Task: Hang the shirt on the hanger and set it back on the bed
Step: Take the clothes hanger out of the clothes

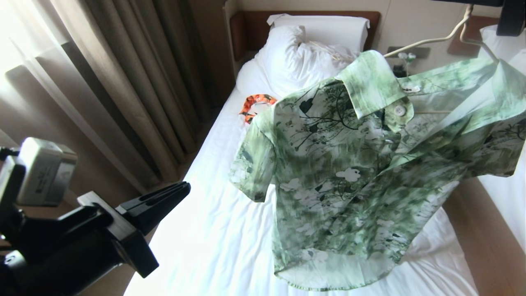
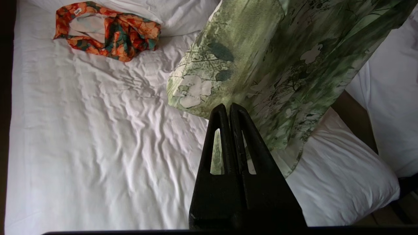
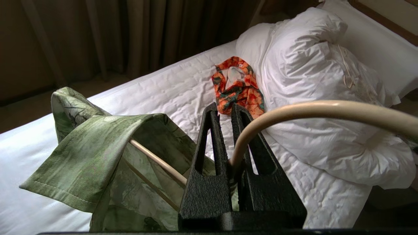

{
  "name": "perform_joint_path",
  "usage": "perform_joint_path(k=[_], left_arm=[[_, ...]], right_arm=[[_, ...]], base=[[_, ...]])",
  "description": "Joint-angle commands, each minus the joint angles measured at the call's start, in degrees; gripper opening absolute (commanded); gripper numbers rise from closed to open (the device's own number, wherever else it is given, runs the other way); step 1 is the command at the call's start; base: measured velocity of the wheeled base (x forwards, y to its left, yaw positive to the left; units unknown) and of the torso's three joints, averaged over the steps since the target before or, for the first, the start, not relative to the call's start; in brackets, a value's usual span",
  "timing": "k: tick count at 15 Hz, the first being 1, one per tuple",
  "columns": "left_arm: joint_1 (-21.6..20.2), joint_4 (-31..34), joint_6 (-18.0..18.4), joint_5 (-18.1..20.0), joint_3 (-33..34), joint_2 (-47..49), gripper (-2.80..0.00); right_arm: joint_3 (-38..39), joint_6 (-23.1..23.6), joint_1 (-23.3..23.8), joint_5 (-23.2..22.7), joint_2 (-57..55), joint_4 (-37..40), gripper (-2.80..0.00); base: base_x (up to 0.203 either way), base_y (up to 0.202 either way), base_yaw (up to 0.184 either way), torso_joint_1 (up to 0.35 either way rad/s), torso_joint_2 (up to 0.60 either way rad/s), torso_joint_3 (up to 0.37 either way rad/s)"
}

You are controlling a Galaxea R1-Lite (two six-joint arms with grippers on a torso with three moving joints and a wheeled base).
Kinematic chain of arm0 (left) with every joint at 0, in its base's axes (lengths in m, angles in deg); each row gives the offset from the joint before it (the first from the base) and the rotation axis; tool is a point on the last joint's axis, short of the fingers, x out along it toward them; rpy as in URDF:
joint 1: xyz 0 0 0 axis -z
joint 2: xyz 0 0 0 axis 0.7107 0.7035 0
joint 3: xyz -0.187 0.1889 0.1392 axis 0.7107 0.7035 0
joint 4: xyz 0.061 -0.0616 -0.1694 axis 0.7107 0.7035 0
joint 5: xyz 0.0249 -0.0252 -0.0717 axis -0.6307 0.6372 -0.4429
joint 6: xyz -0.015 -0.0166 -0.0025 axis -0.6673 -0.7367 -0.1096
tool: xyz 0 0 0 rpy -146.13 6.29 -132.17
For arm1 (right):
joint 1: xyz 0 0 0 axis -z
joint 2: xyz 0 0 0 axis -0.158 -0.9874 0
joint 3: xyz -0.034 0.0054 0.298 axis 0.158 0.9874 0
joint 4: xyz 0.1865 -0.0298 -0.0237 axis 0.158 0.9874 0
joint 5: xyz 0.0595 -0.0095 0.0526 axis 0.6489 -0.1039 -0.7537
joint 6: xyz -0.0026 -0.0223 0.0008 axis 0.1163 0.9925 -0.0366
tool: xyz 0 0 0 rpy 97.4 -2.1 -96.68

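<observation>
Behind the shirt [image 3: 88,153], only the right wrist view shows the right tool [image 3: 228,111] gripping the hanger [image 3: 313,111].

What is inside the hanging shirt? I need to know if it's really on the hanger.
The hanger runs inside the shirt at the collar; right gripper holds its hook. Its far shoulder end is covered.

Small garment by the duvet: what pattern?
Orange floral with dark green, on the small garment; clearest in the left wrist view.

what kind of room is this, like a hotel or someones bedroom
Probably a hotel-style twin bedroom: a single bed with white sheet and wooden headboard, a second white bed close beside it, and long beige curtains along the window.
</observation>
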Motion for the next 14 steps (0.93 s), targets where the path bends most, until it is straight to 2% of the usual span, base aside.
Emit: perform_joint_path(k=[1, 7, 14], left_arm=[[0.01, -0.23, -0.05, -0.18, 0.21, -0.04, -2.8], [-0.05, -0.28, -0.31, -0.29, 0.82, -0.93, -2.8], [0.01, -0.25, -0.31, -0.29, 1.27, -0.92, -2.8]], right_arm=[[0.03, 0.12, 0.29, -0.08, 0.23, -0.01, -2.8], [-0.49, -0.44, 2.32, -0.08, -0.64, -0.2, -2.8], [-1.29, -0.44, 2.31, -0.08, -0.63, -3.88, -2.8]], base=[[0.0, 0.0, 0.0, 0.0, 0.0, 0.0], [0.0, 0.0, 0.0, 0.0, 0.0, 0.0], [0.0, 0.0, 0.0, 0.0, 0.0, 0.0]])
